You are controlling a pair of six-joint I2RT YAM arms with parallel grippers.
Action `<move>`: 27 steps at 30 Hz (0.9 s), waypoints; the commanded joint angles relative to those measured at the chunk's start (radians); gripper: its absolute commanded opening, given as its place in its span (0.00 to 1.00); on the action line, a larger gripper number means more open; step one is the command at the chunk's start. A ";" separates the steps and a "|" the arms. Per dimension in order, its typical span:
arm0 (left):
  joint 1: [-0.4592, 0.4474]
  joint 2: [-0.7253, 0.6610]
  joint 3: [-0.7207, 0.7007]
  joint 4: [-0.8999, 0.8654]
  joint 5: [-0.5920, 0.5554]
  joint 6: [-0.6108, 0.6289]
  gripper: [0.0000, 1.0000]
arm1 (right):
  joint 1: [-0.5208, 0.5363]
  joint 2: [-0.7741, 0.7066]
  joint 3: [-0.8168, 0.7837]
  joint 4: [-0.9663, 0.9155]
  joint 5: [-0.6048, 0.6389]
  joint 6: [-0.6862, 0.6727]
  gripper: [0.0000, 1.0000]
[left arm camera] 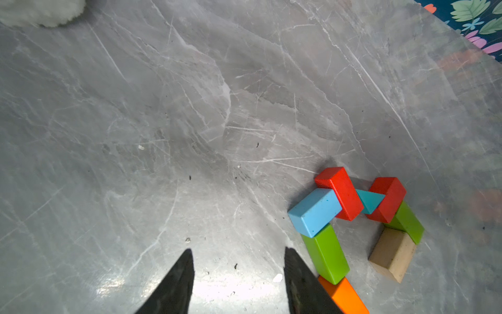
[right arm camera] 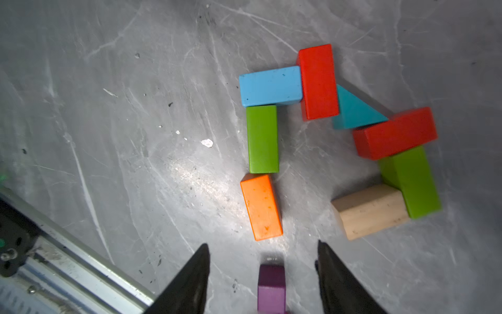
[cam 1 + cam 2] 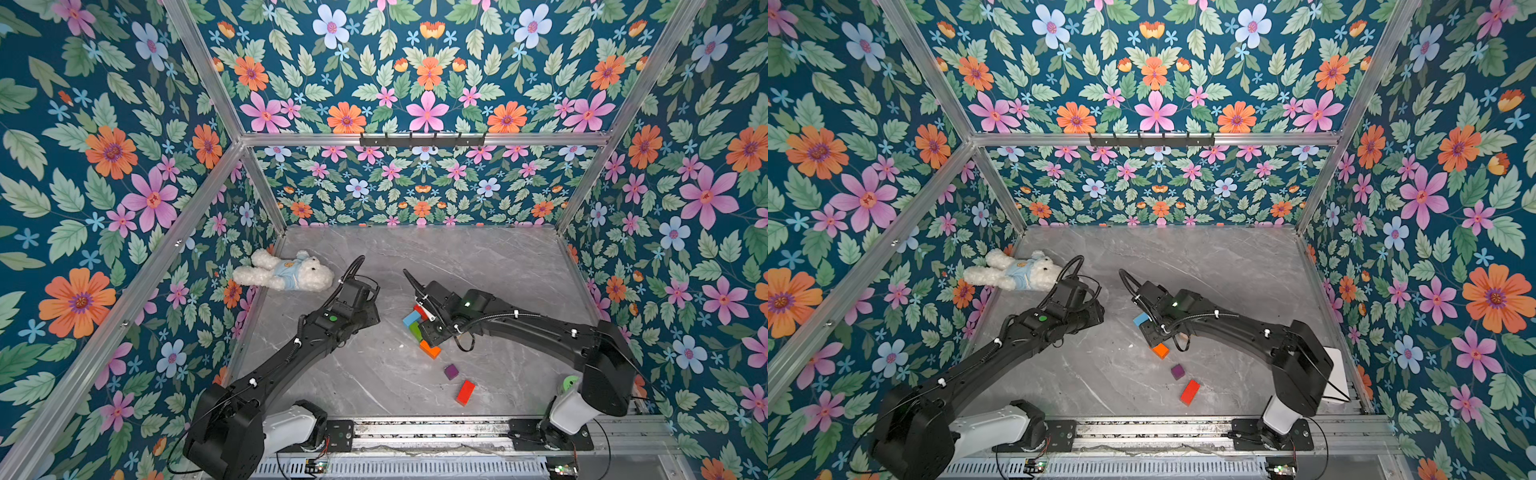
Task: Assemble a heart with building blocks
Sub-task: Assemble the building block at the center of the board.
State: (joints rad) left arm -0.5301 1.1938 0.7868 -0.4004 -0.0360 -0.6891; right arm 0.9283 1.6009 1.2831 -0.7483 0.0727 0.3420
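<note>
Assembly stands incomplete: the heart (image 2: 317, 89) lies on the grey table (image 2: 135, 136) as an outline open at the tip. One side runs light blue bar (image 2: 271, 85), green bar (image 2: 263, 138), orange bar (image 2: 261, 206). The other runs second red bar (image 2: 395, 133), second green bar (image 2: 413, 182), natural-wood bar (image 2: 370, 210). A teal triangle (image 2: 353, 111) fills the notch. The purple cube (image 2: 271, 288) lies apart, seen between the right gripper's (image 2: 262, 244) spread fingers and touching neither. A loose red bar (image 3: 466, 392) lies near the front rail (image 3: 415, 428). The left gripper (image 1: 238, 249) hangs near the heart's light blue side, fingers released, holding nothing.
</note>
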 commanded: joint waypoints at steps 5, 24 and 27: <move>-0.061 0.037 0.001 0.011 0.058 0.029 0.55 | 0.001 -0.055 -0.051 -0.085 0.083 0.135 0.65; -0.097 0.030 -0.069 0.016 0.003 -0.032 0.53 | 0.000 0.258 -0.014 0.006 -0.039 -0.015 0.56; -0.096 0.030 -0.073 0.020 0.001 -0.031 0.53 | -0.004 0.266 -0.014 0.010 -0.033 -0.018 0.50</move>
State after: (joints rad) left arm -0.6285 1.2259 0.7139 -0.3862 -0.0143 -0.7105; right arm 0.9272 1.8599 1.2652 -0.7349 0.0277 0.3367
